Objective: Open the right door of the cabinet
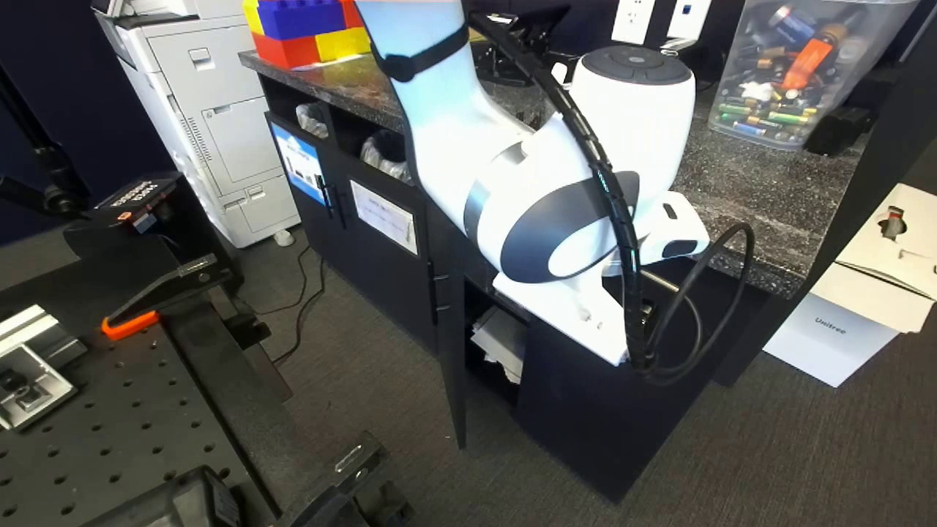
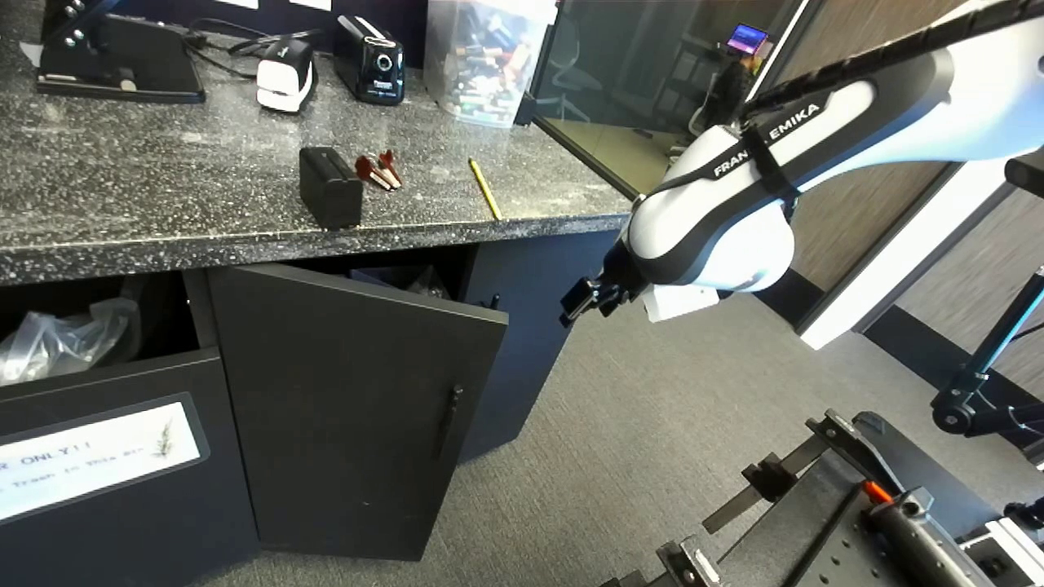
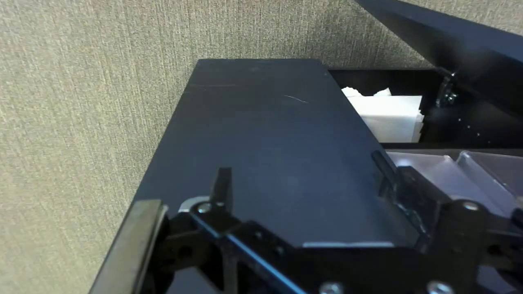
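My gripper (image 2: pixel 586 305) hangs in front of the right door (image 3: pixel 278 130) of a low, dark cabinet (image 2: pixel 130 530). My fingers (image 3: pixel 425 188) are spread; in the wrist view the door's face shows through the gap. The right door is closed, a smooth navy-black panel level with the cabinet front, with carpet (image 3: pixel 81 102) past its foot and along its outer long edge. Its other long edge borders a dark opening holding white papers (image 3: pixel 392 114) and clear plastic cases (image 3: pixel 429 167). A black handle (image 3: pixel 383 165) sits by that edge — in the wrist view one finger partly covers it, while in an exterior view door surface shows between it and my fingertips.

The left door (image 2: pixel 351 408) stands swung out from the opening, its free edge jutting over the carpet. Above both doors the speckled counter (image 2: pixel 204 171) ends in a straight edge, a yellow pencil (image 2: pixel 485 189) just beside it. My arm (image 2: pixel 726 208) comes in from the upper right in an exterior view; a black cable (image 1: pixel 627 249) runs along it and loops down. Carpet fills the room between the cabinet and a black bench (image 1: pixel 154 395) — and a white box (image 1: pixel 827 340) stands near the cabinet's end.
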Available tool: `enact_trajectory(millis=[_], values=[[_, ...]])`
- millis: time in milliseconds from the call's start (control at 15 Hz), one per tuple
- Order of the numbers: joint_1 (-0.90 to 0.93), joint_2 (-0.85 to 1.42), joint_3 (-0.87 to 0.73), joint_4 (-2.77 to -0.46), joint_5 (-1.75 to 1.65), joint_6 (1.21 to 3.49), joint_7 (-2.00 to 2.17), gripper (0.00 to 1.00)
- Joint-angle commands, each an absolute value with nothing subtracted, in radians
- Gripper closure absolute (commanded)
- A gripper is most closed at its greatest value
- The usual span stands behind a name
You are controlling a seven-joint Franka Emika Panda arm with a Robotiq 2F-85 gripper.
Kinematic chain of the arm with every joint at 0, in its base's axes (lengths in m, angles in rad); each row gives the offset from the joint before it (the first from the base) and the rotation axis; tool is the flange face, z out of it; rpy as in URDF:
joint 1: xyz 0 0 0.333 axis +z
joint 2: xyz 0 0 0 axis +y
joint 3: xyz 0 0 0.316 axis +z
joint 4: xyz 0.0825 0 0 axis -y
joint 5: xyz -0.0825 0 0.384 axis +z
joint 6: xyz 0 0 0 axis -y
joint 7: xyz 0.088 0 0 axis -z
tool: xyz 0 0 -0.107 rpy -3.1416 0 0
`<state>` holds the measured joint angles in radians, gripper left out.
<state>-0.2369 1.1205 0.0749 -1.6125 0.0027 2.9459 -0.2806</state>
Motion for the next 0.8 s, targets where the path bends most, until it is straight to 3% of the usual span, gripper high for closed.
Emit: enact_trajectory(millis=[0,733], values=[[-0.262,1.197,0.149,-1.471,0.001,2.859,-0.284,0.00],[-0.186,1.343,0.169,-1.199,0.016,2.755,-0.252,0.00]])
